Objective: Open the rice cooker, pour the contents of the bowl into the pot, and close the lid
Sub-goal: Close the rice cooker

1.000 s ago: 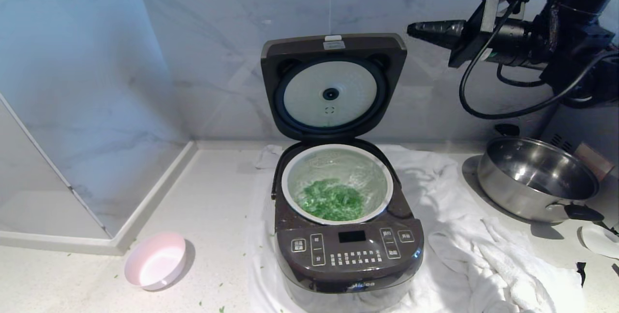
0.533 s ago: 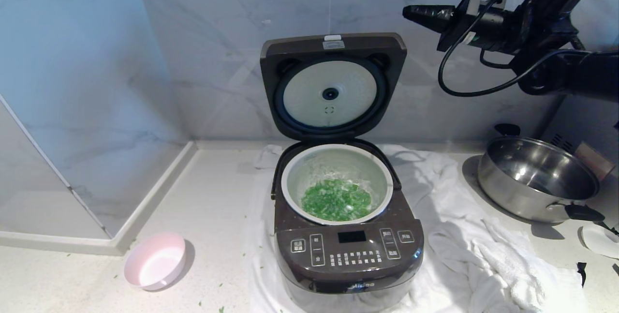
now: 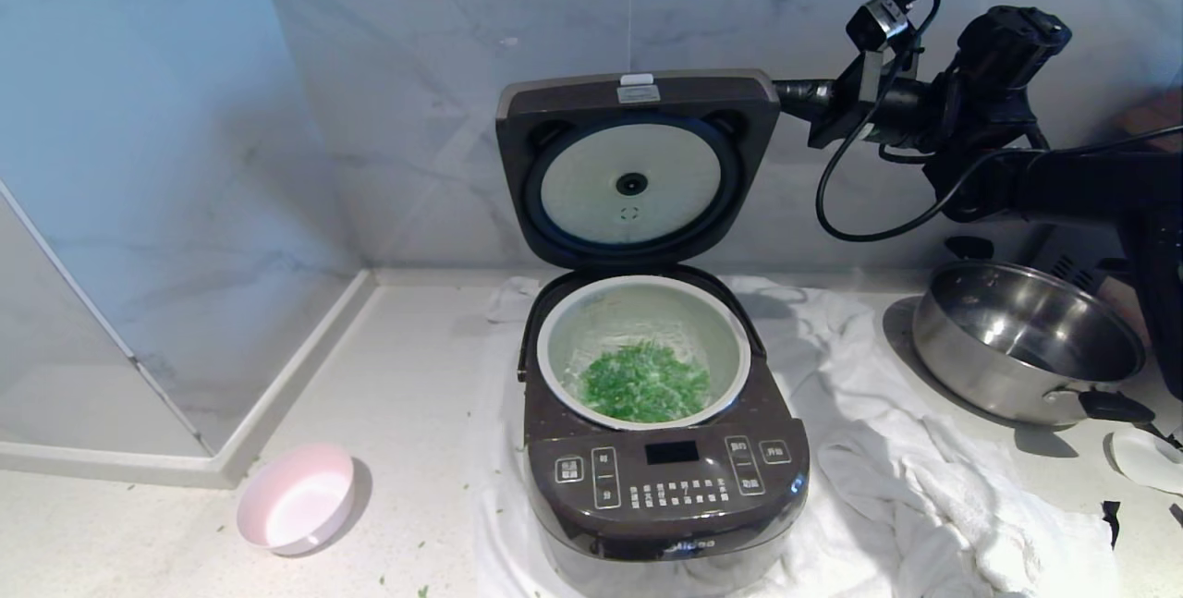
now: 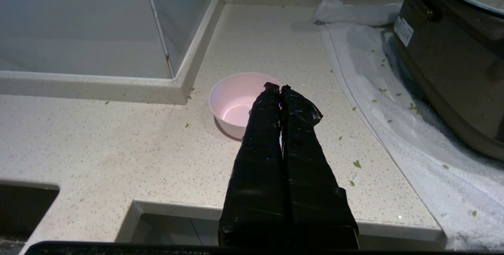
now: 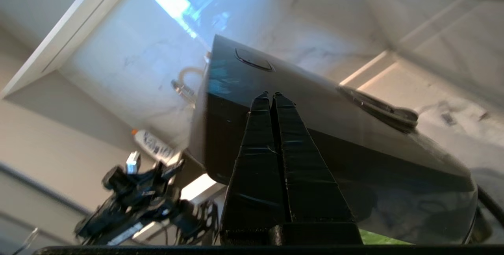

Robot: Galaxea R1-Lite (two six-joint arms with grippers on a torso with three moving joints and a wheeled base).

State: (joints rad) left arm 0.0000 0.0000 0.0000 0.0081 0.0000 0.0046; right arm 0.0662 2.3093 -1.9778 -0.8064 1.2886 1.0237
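- One bowl [image 3: 297, 498], pale pink, sits empty at the lower left of the head view, well apart from the rice cooker [image 3: 662, 450]; the left gripper [image 4: 280, 88] hovers short of it in its wrist view, fingers pressed together, holding nothing.
- Centre frame, the contents [image 3: 645, 383] lie green in the pot [image 3: 554, 339], so pouring looks finished.
- Upper centre, the lid [image 3: 638, 164] stands upright on its hinge, white disc facing us.
- Now the change: the right gripper [image 3: 784, 91] has dropped from high at the upper right and slid leftward, arriving at the lid's top right corner, fingers closed and empty; contact I can't confirm.
- That reads as the setup for pushing the lid down, the one step left.
- Around it: a crumpled white towel [image 3: 924, 487] under the cooker, a steel pot [image 3: 1026, 339] at right, green bits strewn on the surface [image 3: 397, 376].
- Nothing blocks the lid's swing.
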